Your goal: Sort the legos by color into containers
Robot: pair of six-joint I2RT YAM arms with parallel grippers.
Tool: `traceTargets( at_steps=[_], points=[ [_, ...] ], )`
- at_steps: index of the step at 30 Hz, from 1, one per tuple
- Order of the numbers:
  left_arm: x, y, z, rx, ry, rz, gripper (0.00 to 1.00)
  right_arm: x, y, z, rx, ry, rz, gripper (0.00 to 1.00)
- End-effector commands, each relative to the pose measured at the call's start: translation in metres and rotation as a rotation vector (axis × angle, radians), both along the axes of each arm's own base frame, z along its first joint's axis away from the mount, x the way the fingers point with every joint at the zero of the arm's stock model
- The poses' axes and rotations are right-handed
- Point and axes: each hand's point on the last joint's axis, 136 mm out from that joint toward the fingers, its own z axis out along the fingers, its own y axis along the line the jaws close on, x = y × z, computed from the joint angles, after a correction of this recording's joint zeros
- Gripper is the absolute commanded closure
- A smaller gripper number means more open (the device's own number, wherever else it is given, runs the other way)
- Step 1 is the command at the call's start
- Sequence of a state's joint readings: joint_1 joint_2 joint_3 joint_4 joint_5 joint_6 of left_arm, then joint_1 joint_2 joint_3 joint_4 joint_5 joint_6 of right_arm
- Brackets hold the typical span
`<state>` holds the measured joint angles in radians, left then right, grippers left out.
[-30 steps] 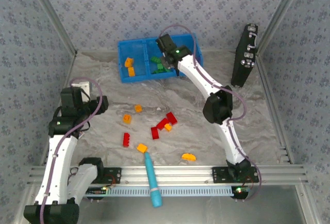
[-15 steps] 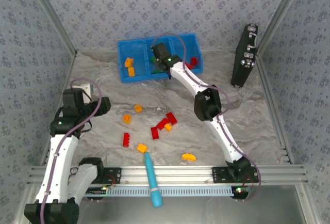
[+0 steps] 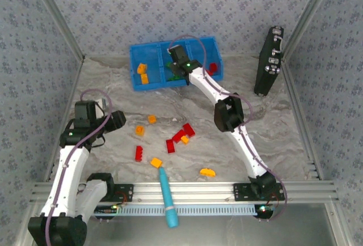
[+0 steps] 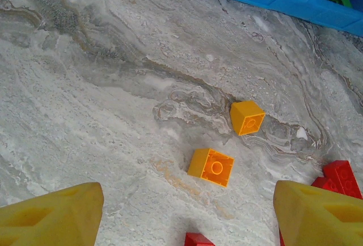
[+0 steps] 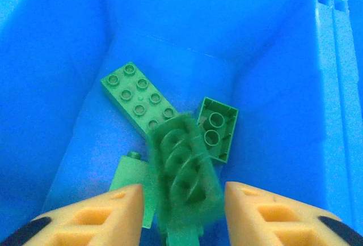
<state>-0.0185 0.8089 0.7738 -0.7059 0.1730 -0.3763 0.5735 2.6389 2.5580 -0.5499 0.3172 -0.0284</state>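
Looking down the right wrist camera, I see the right gripper (image 5: 184, 215) low inside the middle compartment of the blue tray (image 5: 198, 13). Its two yellow fingers (image 5: 91, 215) are parted, with a blurred green brick (image 5: 184, 172) between them. The brick is smeared while the fingers are sharp, and it looks free of both pads rather than pinched. Beneath it I count four more green bricks on the compartment floor: a long eight-stud one (image 5: 139, 98) lying studs up, a short one (image 5: 217, 128) hollow side up, a third (image 5: 130, 181) partly covered by the blurred piece, and a fourth at the frame's lower edge. The left gripper (image 4: 184, 215) hangs over the marbled table (image 4: 85, 87) with its fingers wide apart, holding and touching nothing. Ahead of it two orange-yellow bricks (image 4: 211, 166) lie apart from each other, and the top of one red brick (image 4: 198, 239) shows at the frame's lower edge between the fingertips. From the top camera I count one tray with three joined compartments. Two orange-yellow pieces (image 3: 143, 73) sit in its left compartment and two red pieces (image 3: 213, 67) in its right. On the table I count five orange-yellow legos, plus two separate red ones and a red cluster (image 3: 184, 132) I cannot split. One teal stick (image 3: 168, 198) lies at the near edge, and one black case (image 3: 269, 59) stands upright at the right.
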Motion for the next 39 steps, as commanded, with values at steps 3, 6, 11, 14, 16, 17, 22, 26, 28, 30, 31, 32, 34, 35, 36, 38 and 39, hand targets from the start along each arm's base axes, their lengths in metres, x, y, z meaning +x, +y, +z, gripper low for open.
traceTargets(
  at_steps=[3, 6, 11, 14, 16, 17, 22, 26, 28, 30, 31, 32, 34, 35, 36, 38, 39],
  points=[
    [-0.002, -0.004, 0.002, -0.036, 0.019, -0.006, 0.21, 0.000, 0.011, 0.023, 0.057, -0.038, 0.051, 0.47],
    [-0.003, -0.006, -0.002, -0.045, 0.029, -0.009, 0.21, -0.007, 0.013, 0.041, 0.053, -0.049, 0.074, 0.46],
    [-0.003, -0.014, -0.019, -0.070, 0.070, -0.027, 0.21, -0.028, 0.010, 0.078, 0.049, -0.069, 0.135, 0.44],
    [-0.005, -0.021, -0.033, -0.073, 0.116, -0.049, 0.22, -0.045, 0.003, 0.094, 0.041, -0.073, 0.156, 0.43],
    [0.001, -0.027, -0.036, -0.080, 0.112, -0.059, 0.23, -0.059, -0.003, 0.104, 0.026, -0.083, 0.177, 0.43],
    [0.002, -0.030, -0.039, -0.080, 0.118, -0.066, 0.23, -0.066, -0.005, 0.107, 0.019, -0.086, 0.190, 0.43],
    [0.010, -0.044, -0.055, -0.021, 0.150, -0.110, 0.23, -0.114, -0.029, 0.111, -0.020, -0.071, 0.229, 0.43],
    [0.020, -0.053, -0.067, -0.033, 0.173, -0.119, 0.24, -0.151, -0.058, 0.101, -0.079, -0.030, 0.204, 0.41],
    [0.025, -0.057, -0.070, -0.025, 0.175, -0.127, 0.24, -0.169, -0.073, 0.097, -0.077, 0.002, 0.180, 0.41],
    [0.028, -0.060, -0.074, -0.002, 0.188, -0.141, 0.25, -0.184, -0.084, 0.092, -0.069, 0.030, 0.160, 0.41],
    [0.029, -0.062, -0.076, 0.012, 0.196, -0.151, 0.26, -0.191, -0.090, 0.089, -0.064, 0.050, 0.152, 0.41],
    [0.030, -0.063, -0.078, 0.022, 0.202, -0.161, 0.27, -0.198, -0.093, 0.087, -0.060, 0.065, 0.147, 0.41],
    [0.033, -0.069, -0.084, 0.054, 0.224, -0.184, 0.27, -0.213, -0.101, 0.079, -0.056, 0.107, 0.132, 0.41],
    [0.034, -0.072, -0.086, 0.067, 0.231, -0.198, 0.28, -0.218, -0.105, 0.076, -0.051, 0.120, 0.125, 0.41],
    [0.035, -0.076, -0.089, 0.085, 0.242, -0.213, 0.28, -0.225, -0.108, 0.073, -0.045, 0.137, 0.116, 0.40],
    [0.035, -0.079, -0.093, 0.126, 0.267, -0.230, 0.28, -0.236, -0.115, 0.069, -0.033, 0.174, 0.095, 0.40],
    [0.035, -0.080, -0.096, 0.145, 0.281, -0.231, 0.28, -0.242, -0.118, 0.070, -0.025, 0.189, 0.086, 0.40]
  ],
)
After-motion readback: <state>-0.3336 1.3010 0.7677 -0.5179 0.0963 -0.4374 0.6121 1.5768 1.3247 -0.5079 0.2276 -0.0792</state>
